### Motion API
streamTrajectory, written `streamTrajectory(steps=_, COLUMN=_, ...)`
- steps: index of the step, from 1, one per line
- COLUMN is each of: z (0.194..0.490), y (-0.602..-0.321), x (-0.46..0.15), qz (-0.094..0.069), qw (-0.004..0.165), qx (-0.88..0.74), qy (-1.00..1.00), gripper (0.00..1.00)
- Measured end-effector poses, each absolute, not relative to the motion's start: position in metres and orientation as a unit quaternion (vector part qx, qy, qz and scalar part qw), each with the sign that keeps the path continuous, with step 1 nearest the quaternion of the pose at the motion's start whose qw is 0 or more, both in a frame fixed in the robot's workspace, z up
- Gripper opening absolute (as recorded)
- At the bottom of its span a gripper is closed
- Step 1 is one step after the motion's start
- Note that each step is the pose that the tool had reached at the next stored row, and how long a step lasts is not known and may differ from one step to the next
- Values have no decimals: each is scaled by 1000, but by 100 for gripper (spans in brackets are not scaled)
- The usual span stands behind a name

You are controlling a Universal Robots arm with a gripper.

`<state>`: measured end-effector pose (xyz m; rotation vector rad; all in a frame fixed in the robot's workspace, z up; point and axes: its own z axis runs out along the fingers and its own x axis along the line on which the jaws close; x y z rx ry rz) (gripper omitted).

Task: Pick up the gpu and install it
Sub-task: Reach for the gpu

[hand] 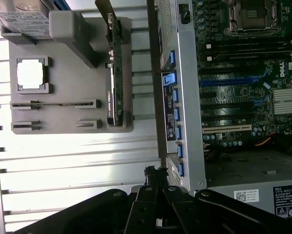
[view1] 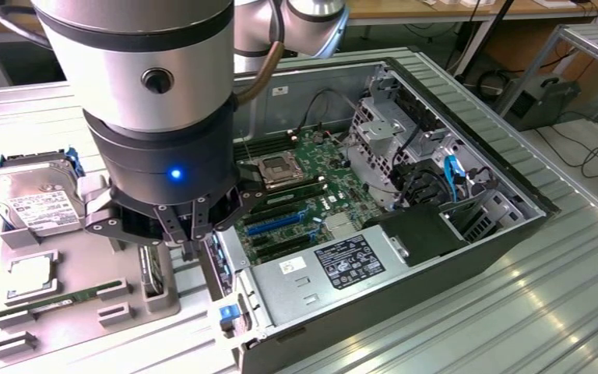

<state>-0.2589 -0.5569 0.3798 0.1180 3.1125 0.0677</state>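
Note:
The gpu (view1: 152, 273) stands on edge in a slot of the grey holder tray (view1: 91, 257), at the tray's side nearest the computer case. In the wrist view the gpu (hand: 114, 73) appears as a thin green board seen edge-on, with its metal bracket at one end. My gripper (view1: 188, 240) hangs above the gap between the tray and the rear wall of the open case, a little to the case side of the card. Its fingertips (hand: 153, 171) are pressed together with nothing between them. The gripper (hand: 156, 174) is apart from the card.
The grey tray (hand: 68, 112) also carries a hard drive (view1: 34, 199), a CPU (view1: 31, 274) and a RAM stick (view1: 50, 305). The open case (view1: 466, 117) lies on its side, showing the motherboard (view1: 299, 195), its blue slots (hand: 229, 81) and the power supply (view1: 341, 261).

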Motion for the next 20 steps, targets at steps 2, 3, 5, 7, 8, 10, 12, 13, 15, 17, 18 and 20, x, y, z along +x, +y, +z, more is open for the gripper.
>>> streamTrajectory(steps=2, z=380, y=-558, x=-259, qz=22, qw=13, qx=38, qy=999, gripper=11)
streamTrajectory(steps=3, z=380, y=-558, x=-259, qz=22, qw=13, qx=38, qy=999, gripper=11)
streamTrajectory(steps=5, z=380, y=-559, x=-259, qz=22, qw=13, qx=38, qy=999, gripper=11)
streamTrajectory(steps=7, z=380, y=-559, x=-259, qz=22, qw=13, qx=38, qy=999, gripper=11)
streamTrajectory(steps=8, z=380, y=-560, x=-259, qz=22, qw=13, qx=38, qy=999, gripper=11)
streamTrajectory(steps=10, z=380, y=-560, x=-259, qz=22, qw=13, qx=38, qy=999, gripper=11)
streamTrajectory(steps=12, z=380, y=-561, x=-259, qz=22, qw=13, qx=38, qy=999, gripper=11)
streamTrajectory(steps=13, z=380, y=-561, x=-259, qz=22, qw=13, qx=38, qy=999, gripper=11)
streamTrajectory(steps=15, z=380, y=-562, x=-259, qz=22, qw=13, qx=38, qy=999, gripper=11)
streamTrajectory(steps=17, z=379, y=-563, x=-259, qz=22, qw=13, qx=38, qy=999, gripper=11)
streamTrajectory(steps=18, z=379, y=-563, x=-259, qz=22, qw=13, qx=38, qy=999, gripper=11)
streamTrajectory(steps=20, z=379, y=-564, x=-259, qz=22, qw=13, qx=38, qy=999, gripper=11)
